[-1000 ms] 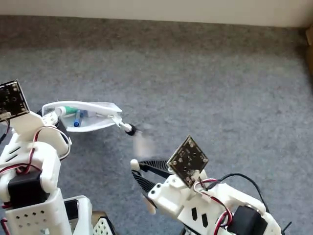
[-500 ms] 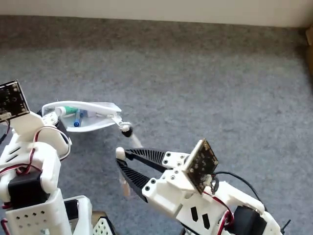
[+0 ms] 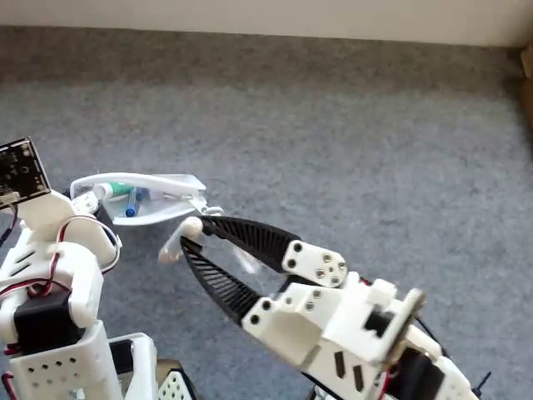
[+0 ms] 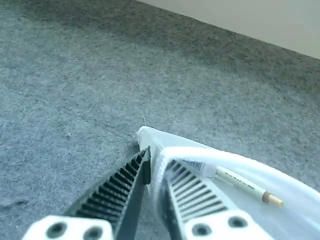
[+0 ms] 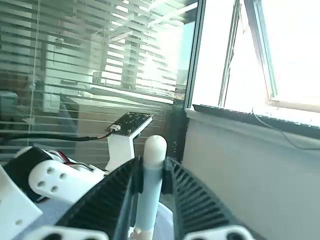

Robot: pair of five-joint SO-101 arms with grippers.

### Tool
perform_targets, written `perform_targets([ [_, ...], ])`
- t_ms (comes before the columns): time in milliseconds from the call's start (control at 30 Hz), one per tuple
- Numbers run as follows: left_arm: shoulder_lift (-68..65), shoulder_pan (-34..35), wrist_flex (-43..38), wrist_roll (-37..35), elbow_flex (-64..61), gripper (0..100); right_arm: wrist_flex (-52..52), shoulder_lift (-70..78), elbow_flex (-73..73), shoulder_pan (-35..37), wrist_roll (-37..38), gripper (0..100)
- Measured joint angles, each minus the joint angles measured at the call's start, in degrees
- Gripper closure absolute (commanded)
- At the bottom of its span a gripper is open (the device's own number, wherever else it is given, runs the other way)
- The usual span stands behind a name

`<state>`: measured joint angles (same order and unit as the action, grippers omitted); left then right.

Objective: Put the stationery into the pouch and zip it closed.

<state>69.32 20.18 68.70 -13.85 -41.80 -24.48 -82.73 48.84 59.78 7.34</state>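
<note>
Two claws were both closed. Nearest, our right claw (image 3: pixel 192 231) gripped a white pen (image 3: pixel 172 248), which sat just beside the zip end of the pouch (image 3: pixel 154 215). The pouch's long axis ran sideways from there to our left claw (image 4: pixel 154 159), which pinched its other end. Grey carpet (image 3: pixel 375 142) lay beyond, and a pale wall (image 3: pixel 291 15) behind.

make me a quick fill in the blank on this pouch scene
1. The left gripper pinches the edge of the ____.
2. The right gripper is shut on a white ____.
3. Everything rests on a grey ____.
Missing words: pouch; pen; carpet.
</note>
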Motion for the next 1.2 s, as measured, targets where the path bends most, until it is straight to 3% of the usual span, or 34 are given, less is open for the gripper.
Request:
perform_targets([
  [133, 0.00, 0.00, 0.00, 0.00, 0.00, 98, 9.05, 0.79, 5.80, 0.00, 6.33, 99.4],
  [500, 0.00, 0.00, 0.00, 0.00, 0.00, 98, 30.42, 0.79, 15.82, 0.00, 7.21, 99.4],
  [833, 0.00, 0.00, 0.00, 0.00, 0.00, 98, 38.59, 0.79, 23.38, -7.47, 7.21, 99.4],
  [1200, 0.00, 0.00, 0.00, 0.00, 0.00, 98, 38.77, 0.79, 31.21, -7.82, 7.21, 99.4],
])
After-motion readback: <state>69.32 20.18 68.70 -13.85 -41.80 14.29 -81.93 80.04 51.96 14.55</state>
